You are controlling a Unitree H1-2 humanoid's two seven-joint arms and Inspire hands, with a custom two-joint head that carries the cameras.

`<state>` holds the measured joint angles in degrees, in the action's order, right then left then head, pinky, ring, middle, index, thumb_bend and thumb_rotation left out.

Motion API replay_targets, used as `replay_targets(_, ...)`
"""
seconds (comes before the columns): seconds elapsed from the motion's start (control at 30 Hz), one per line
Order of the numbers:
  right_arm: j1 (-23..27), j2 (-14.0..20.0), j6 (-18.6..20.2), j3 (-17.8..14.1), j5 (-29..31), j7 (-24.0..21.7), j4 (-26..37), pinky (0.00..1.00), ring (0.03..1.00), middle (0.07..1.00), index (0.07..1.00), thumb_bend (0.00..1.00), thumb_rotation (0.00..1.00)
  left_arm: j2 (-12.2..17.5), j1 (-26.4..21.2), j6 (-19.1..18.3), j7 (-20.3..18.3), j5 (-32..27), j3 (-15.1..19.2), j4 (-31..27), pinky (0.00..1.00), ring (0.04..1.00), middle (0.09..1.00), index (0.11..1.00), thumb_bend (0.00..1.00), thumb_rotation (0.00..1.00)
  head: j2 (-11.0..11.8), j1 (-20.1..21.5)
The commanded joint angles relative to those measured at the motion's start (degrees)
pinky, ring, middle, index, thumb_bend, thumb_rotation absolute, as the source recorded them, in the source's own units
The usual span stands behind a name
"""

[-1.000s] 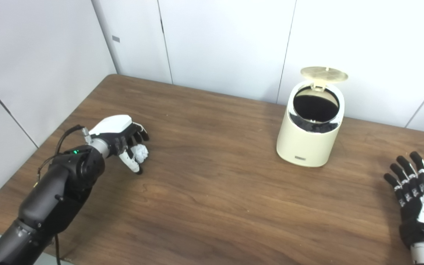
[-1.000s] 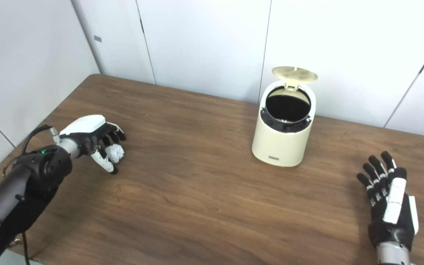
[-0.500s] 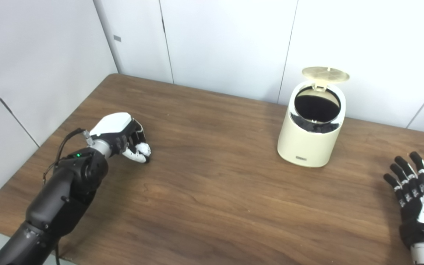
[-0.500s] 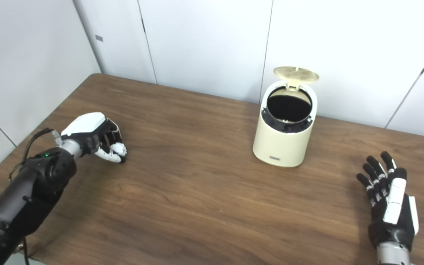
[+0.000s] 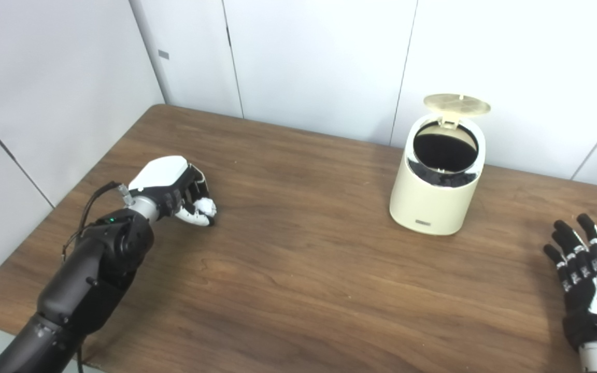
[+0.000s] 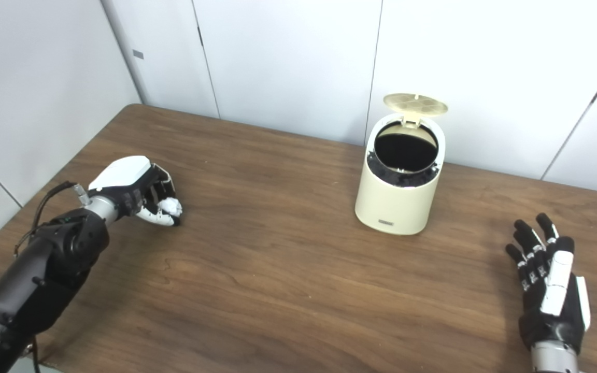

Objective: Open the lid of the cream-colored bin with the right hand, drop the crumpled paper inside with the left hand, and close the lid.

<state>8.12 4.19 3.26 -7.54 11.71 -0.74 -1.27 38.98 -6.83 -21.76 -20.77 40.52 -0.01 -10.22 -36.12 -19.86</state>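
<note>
The cream-colored bin [image 5: 436,194] stands at the back right of the wooden table [image 5: 298,269], its round lid [image 5: 457,104] flipped up and the dark inside showing. Far to its left, my left hand [image 5: 174,189] is shut on the white crumpled paper [image 5: 206,206], low over the tabletop; only part of the paper shows between the fingers. My right hand [image 5: 586,282] rests open at the table's right front, fingers spread and pointing up, well apart from the bin.
White wall panels [image 5: 303,57] close off the back and left of the table. The table's left edge runs just beside my left forearm [image 5: 91,264]. Bare wood lies between the left hand and the bin.
The left hand's fingers have curled shut around the crumpled paper and the hand has shifted slightly right. The right hand and the bin have stayed put.
</note>
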Motion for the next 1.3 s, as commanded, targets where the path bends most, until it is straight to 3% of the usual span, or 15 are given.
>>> replay_targets(0.0, 1.5, 0.3, -2.07, -0.29, -0.13, -0.38, 0.83, 0.85, 0.895, 0.843, 0.914, 0.51, 1.0, 0.87, -1.37, 0.73, 1.8, -0.21, 1.35, -3.29, 0.42, 0.415, 0.507, 0.474, 0.5, 0.0, -0.05, -0.06)
replay_targets(0.1, 1.31, 0.25, -1.9, -0.32, -0.01, -0.3, 1.07, 0.84, 0.892, 0.845, 0.914, 0.52, 1.0, 0.12, -1.65, 1.45, 2.52, -0.67, 1.53, -5.37, 0.42, 0.409, 0.497, 0.485, 0.5, 0.0, 0.2, 0.03)
replay_targets(0.33, 1.09, -0.14, -2.16, -0.41, 0.15, -0.07, 0.86, 0.84, 0.895, 0.857, 0.928, 0.49, 1.0, -3.24, -3.11, 4.69, 6.17, -0.21, 1.26, -8.34, 0.31, 0.38, 0.451, 0.506, 0.47, 0.0, 1.03, 2.08)
replay_targets(0.53, 1.07, -0.22, -5.15, -0.32, -0.13, -0.32, -1.61, 0.85, 0.894, 0.866, 0.942, 0.47, 0.99, -5.61, -4.76, 6.32, 5.86, -0.6, 0.74, -10.68, 0.31, 0.382, 0.447, 0.526, 0.47, 0.0, 1.75, 5.22)
replay_targets(0.63, 0.75, -0.2, -5.6, -0.11, -0.62, -0.12, -1.74, 0.84, 0.894, 0.866, 0.942, 0.47, 1.0, -6.34, -5.86, 9.01, 6.72, -0.89, 0.05, -10.98, 0.31, 0.381, 0.459, 0.535, 0.47, 0.0, 1.84, 6.26)
replay_targets(0.73, 0.61, -0.08, -5.8, -0.05, -0.57, -0.48, -1.93, 0.84, 0.89, 0.86, 0.946, 0.47, 1.0, -8.33, -7.37, 9.41, 7.1, -0.29, -0.61, -11.16, 0.3, 0.368, 0.446, 0.524, 0.46, 0.0, 1.94, 7.26)
replay_targets(0.83, 0.6, -0.2, -6.42, -0.06, -0.54, -0.68, -2.42, 0.84, 0.891, 0.875, 0.947, 0.47, 1.0, -10.89, -8.77, 9.34, 7.36, -0.35, -1.21, -10.95, 0.31, 0.408, 0.495, 0.491, 0.47, 0.0, 2.26, 8.15)
replay_targets(0.97, 0.62, -1.1, -6.61, -0.68, 0.9, -0.49, -2.9, 0.86, 0.915, 0.914, 0.947, 0.5, 0.94, -13.8, -10.38, 9.51, 7.55, 0.69, -2.64, -10.09, 0.35, 0.428, 0.51, 0.468, 0.48, 0.0, 3.08, 9.24)
replay_targets(1.13, 0.26, -1.45, -6.65, -0.67, 1.52, -0.8, -2.82, 0.98, 0.977, 0.968, 0.961, 0.52, 0.94, -17.82, -12.04, 8.59, 8.01, 2.46, -4.9, -9.37, 0.35, 0.426, 0.485, 0.479, 0.48, 0.0, 3.56, 11.0)
replay_targets(1.27, 0.1, -1.35, -7.21, -0.36, 1.01, -0.87, -3.01, 0.99, 0.983, 0.971, 0.961, 0.5, 0.96, -20.09, -13.14, 9.3, 8.61, 3.4, -6.51, -8.27, 0.31, 0.411, 0.479, 0.495, 0.47, 0.0, 3.98, 12.4)
